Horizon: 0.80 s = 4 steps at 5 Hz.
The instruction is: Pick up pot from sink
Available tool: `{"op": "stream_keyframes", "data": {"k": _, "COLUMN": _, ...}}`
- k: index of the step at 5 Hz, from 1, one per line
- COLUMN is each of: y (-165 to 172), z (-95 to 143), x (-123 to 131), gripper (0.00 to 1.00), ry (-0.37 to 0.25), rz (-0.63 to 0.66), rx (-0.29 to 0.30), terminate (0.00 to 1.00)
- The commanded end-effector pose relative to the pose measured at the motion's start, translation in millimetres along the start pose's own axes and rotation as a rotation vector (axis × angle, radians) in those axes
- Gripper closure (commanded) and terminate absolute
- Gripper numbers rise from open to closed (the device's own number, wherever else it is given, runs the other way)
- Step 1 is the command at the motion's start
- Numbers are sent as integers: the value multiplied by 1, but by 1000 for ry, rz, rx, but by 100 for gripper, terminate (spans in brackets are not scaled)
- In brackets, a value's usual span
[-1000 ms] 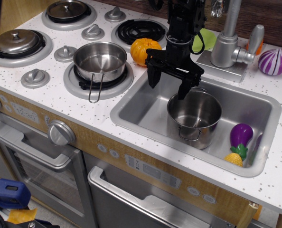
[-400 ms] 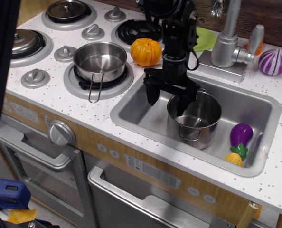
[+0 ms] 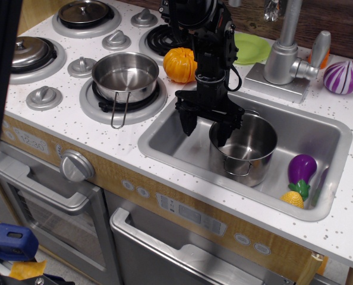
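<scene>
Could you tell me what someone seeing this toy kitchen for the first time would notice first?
Most likely the black gripper, open and straddling the left rim of the shiny pot that stands in the sink. Next come the bright toys: an orange pumpkin on the counter behind the sink's left corner, and a purple eggplant in the sink to the pot's right.
</scene>
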<state>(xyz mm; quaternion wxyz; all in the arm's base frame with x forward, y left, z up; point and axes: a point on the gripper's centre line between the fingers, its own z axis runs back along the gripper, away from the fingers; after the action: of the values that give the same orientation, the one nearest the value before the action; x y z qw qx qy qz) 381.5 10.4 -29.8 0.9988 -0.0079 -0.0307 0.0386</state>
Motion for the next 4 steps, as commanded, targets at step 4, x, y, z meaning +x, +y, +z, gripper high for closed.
{"op": "stream_keyframes", "data": {"k": 4, "y": -2, "z": 75, "x": 19, "gripper": 100, "ry": -38, "rz": 10, "rx": 51, "terminate": 0}}
